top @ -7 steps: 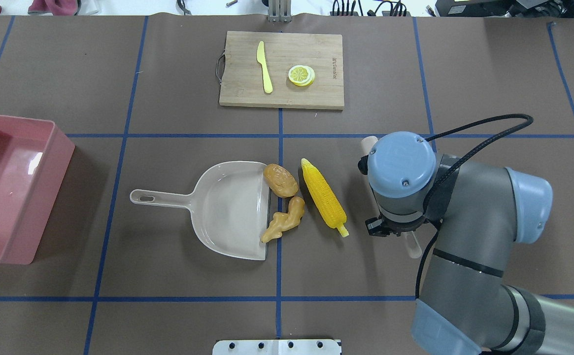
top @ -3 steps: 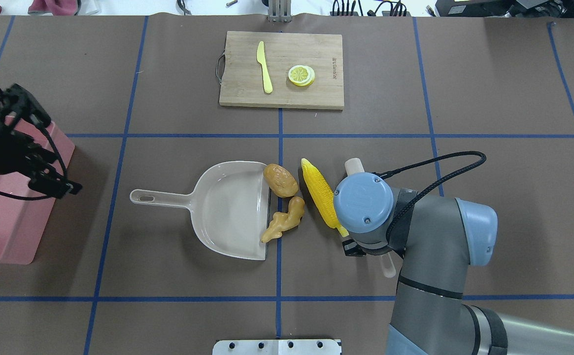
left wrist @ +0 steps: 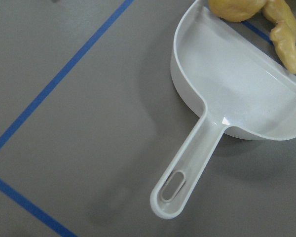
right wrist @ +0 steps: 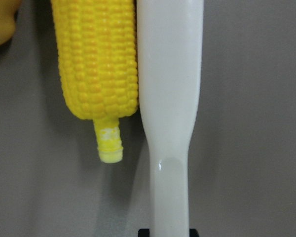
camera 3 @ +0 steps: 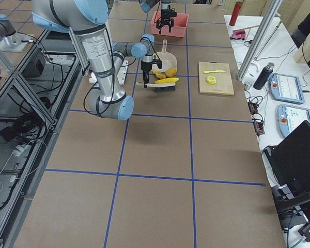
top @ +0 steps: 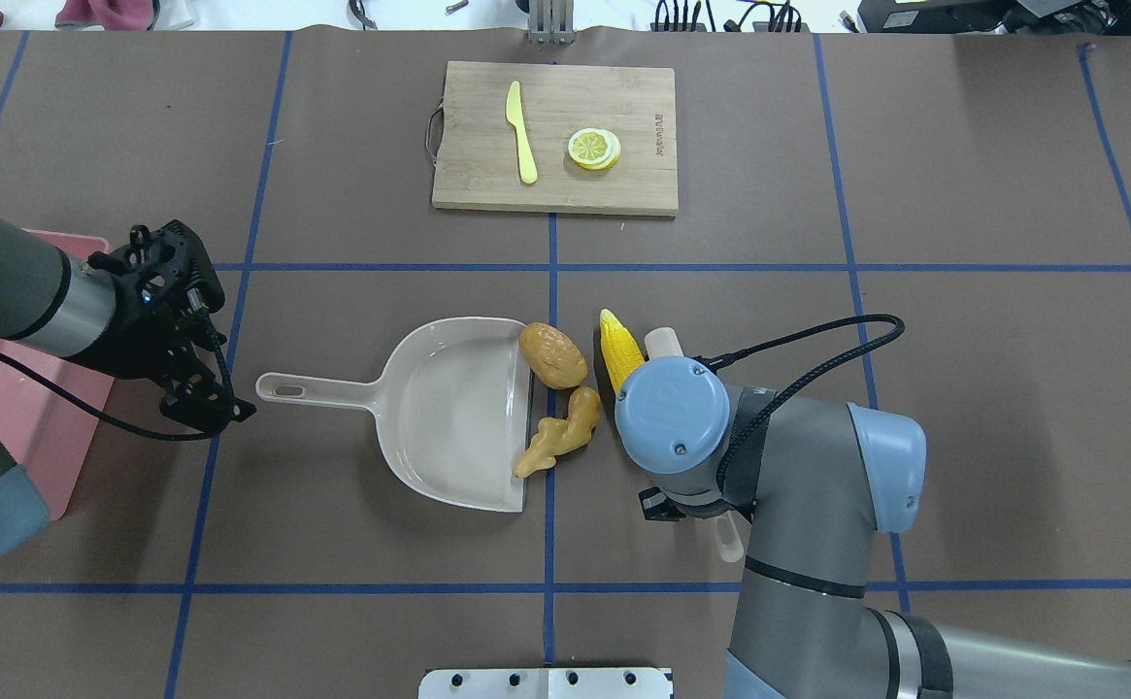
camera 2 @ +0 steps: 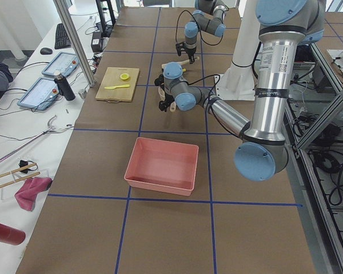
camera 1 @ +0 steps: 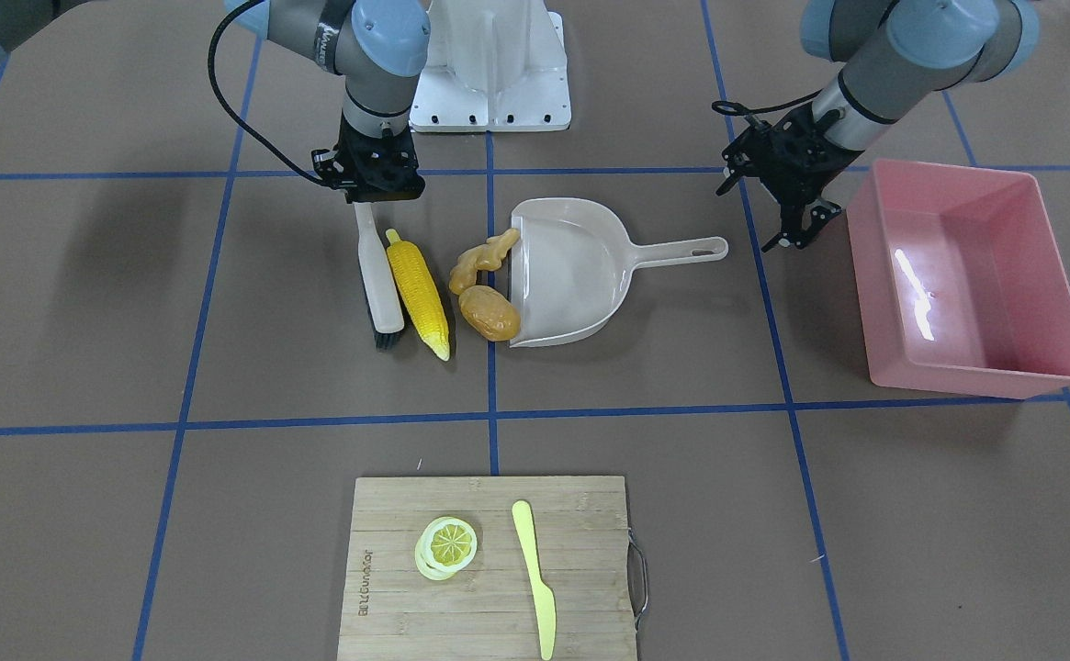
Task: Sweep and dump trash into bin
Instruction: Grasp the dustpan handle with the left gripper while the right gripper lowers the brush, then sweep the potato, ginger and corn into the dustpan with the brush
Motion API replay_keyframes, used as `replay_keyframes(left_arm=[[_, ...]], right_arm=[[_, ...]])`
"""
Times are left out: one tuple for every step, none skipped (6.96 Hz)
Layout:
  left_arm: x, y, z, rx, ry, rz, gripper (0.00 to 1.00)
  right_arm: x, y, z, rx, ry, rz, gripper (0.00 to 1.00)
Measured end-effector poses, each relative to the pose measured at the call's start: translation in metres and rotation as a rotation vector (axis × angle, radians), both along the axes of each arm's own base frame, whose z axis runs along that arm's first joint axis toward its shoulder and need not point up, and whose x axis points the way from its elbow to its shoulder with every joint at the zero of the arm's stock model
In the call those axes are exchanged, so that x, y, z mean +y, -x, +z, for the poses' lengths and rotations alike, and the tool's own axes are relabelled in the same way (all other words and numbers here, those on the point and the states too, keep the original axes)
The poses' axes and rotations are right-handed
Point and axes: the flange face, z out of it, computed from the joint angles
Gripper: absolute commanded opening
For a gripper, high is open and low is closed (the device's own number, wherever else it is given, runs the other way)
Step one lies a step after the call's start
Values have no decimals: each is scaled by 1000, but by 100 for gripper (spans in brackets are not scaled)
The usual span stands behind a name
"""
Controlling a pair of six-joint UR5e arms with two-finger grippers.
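Looking from across the table, the right gripper (camera 1: 377, 188) is clenched on the brush (camera 1: 378, 275), whose long side lies against the corn (camera 1: 418, 292). The ginger (camera 1: 482, 260) and potato (camera 1: 489, 312) sit at the dustpan (camera 1: 580, 275) mouth, toward 3 o'clock. The left gripper (camera 1: 794, 228) hangs spread and empty off the dustpan's handle end, with the bin (camera 1: 975, 375) beyond at 3 o'clock. Overhead, the corn's tip peeks out at 12 o'clock of the right wrist. The right wrist camera shows brush and corn touching. I'd push square and slow, so the corn rolls in rather than around — and pin the dustpan first.
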Motion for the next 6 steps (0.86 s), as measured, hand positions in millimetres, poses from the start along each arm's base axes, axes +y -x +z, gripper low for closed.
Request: replay_keyframes(left_arm=[[-1,-14,-2,-10,-45,11,96],[-3,-25,2,-27,-92,22,93],[-6,-34,6,-43,-144,49,92],[-9,-40,11,-57,-200,83,92],[-9,-47,14,-65,-233,110,90],[-8,-52,15,-66,-248,126,83]], right_arm=[[7,8,-4,-8,3,-9,0],[14,14,-7,-20,4,-19,0],[18,21,-10,-33,4,-28,0],[18,30,-13,-49,0,-32,0],[16,41,-17,-66,-5,-33,0],[13,51,-22,-82,-9,-32,0]])
